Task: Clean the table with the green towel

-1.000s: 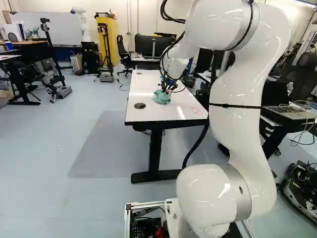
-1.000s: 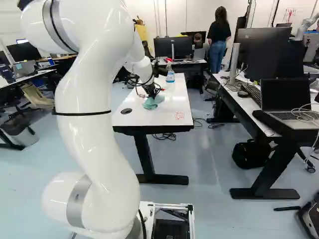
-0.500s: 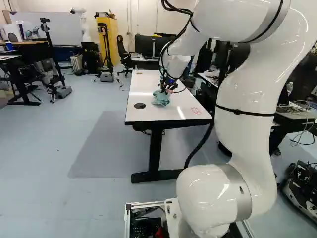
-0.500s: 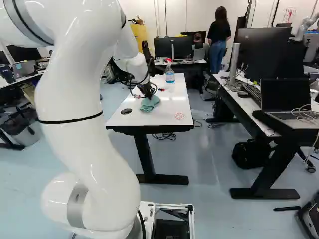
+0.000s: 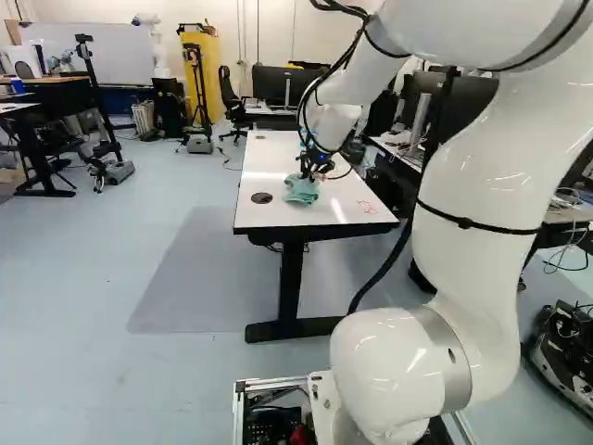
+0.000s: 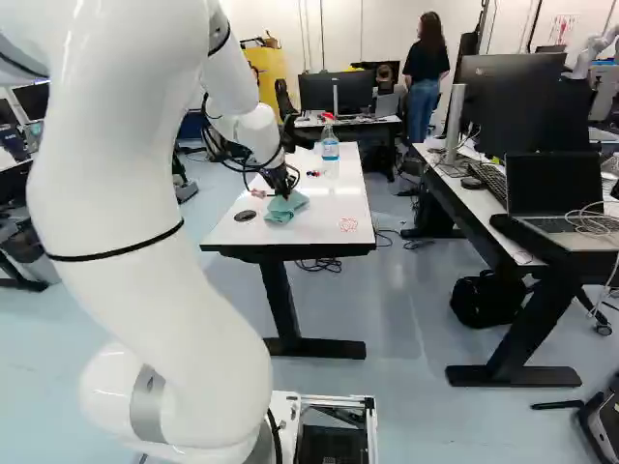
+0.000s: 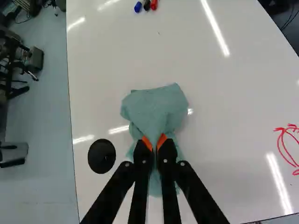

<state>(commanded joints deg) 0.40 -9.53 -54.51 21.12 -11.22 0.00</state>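
Green towel (image 7: pixel 154 109) and white arm (image 5: pixel 477 269) have shifted nearer the base, the gripper (image 7: pixel 154 141) pinching the cloth on the worktop (image 7: pixel 233 107) mid-wipe, with the red scribble (image 7: pixel 279 129) likely calling for the next pass.

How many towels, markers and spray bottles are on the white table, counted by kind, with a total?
Green towel: 1, gripped by the pincer
Markers: 3 (blue, black, red)
Spray bottle: 1
Total: 5
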